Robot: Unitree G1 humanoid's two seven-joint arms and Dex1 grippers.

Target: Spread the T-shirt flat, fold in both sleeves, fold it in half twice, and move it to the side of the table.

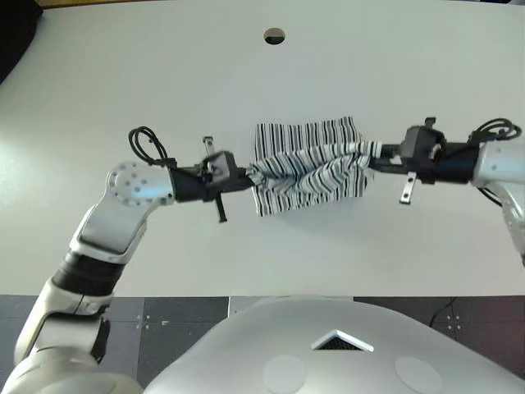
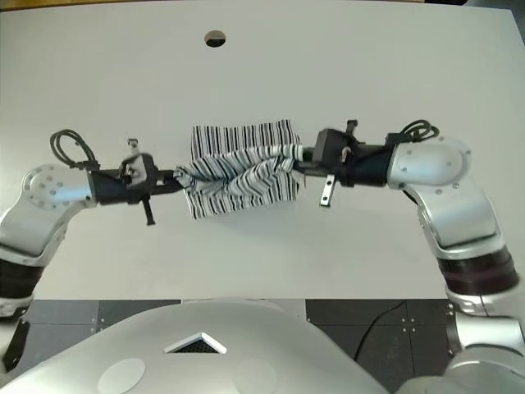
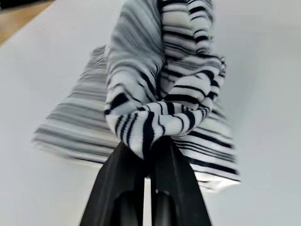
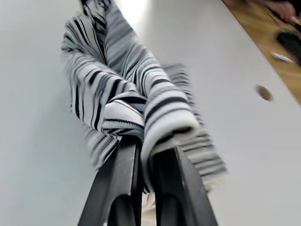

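A black-and-white striped T-shirt (image 1: 310, 164), folded into a small bundle, hangs stretched between my two grippers just above the white table (image 1: 344, 74). My left gripper (image 1: 248, 176) is shut on its left end; in the left wrist view the black fingers (image 3: 123, 176) pinch a bunched fold of the T-shirt (image 3: 160, 103). At the right end my right gripper (image 1: 371, 156) is shut on the cloth, and the right wrist view shows its fingers (image 4: 123, 174) clamped on a rolled edge of the T-shirt (image 4: 141, 101). The lower part sags toward the tabletop.
A round cable hole (image 1: 274, 36) sits in the table near the far edge. Bare tabletop lies all around the shirt. The table's near edge (image 1: 246, 295) runs just ahead of my torso, with dark floor tiles below it.
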